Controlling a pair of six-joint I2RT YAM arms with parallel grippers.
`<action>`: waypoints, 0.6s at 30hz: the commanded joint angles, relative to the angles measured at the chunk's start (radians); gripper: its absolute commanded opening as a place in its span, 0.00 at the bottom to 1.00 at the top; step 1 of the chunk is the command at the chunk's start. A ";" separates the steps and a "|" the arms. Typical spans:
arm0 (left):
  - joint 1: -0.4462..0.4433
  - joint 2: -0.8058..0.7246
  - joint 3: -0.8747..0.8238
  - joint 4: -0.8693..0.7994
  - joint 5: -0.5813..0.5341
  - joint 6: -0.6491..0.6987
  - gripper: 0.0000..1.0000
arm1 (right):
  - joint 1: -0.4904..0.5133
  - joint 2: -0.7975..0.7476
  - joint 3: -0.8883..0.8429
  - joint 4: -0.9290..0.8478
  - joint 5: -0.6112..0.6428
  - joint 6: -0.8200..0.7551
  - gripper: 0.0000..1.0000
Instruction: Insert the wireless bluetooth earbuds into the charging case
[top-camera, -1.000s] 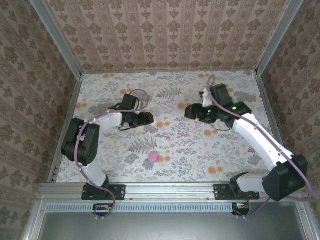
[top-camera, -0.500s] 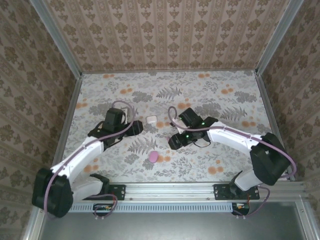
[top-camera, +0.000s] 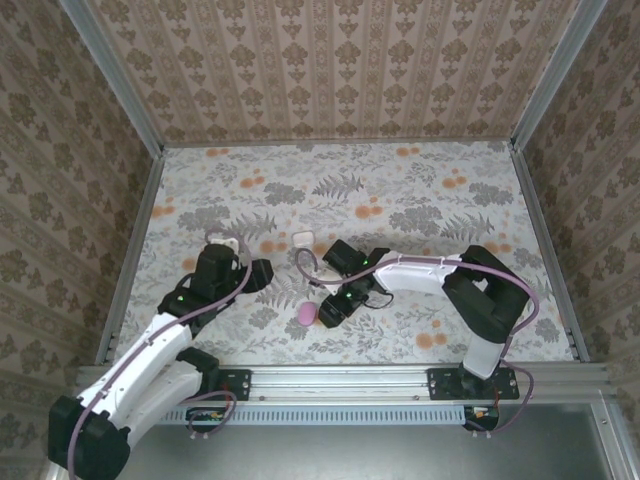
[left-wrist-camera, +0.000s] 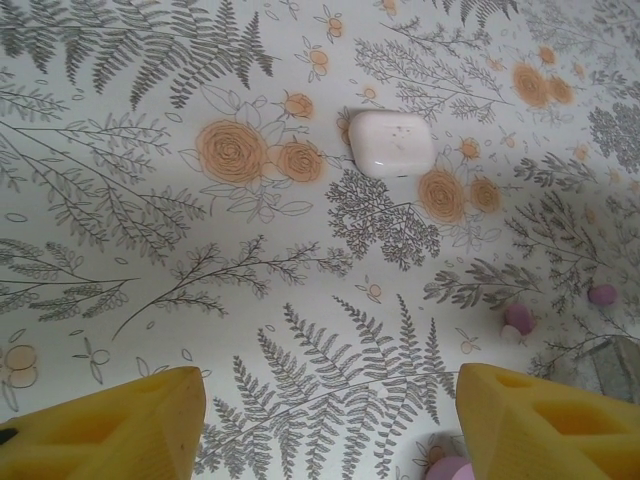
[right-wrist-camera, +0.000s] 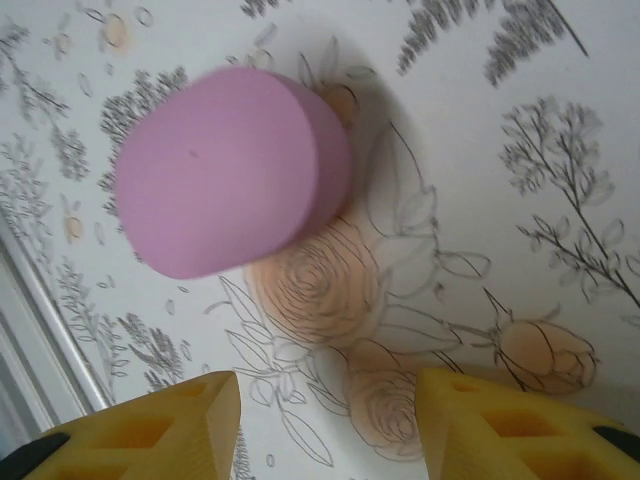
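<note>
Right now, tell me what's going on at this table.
Two arms are partway through putting earbuds into a charging case. The right gripper hovers open just short of the closed pink case, holding nothing. The left gripper is open above the tablecloth, facing the closed white case. Two pink earbuds lie loose on the cloth.

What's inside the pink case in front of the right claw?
Nothing inside can be seen: the pink case lies closed on the flowered tabletop, so its shell hides whatever it holds. Its top is bare.
</note>
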 joint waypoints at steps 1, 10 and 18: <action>-0.005 -0.025 -0.016 -0.035 -0.042 -0.019 0.68 | 0.026 0.030 0.042 -0.030 -0.098 -0.028 0.50; -0.005 -0.030 -0.009 -0.042 -0.085 -0.005 0.68 | 0.108 0.074 0.110 -0.032 -0.081 0.003 0.51; -0.002 -0.072 0.012 -0.087 -0.146 0.009 0.68 | 0.144 0.144 0.194 0.025 -0.085 0.024 0.55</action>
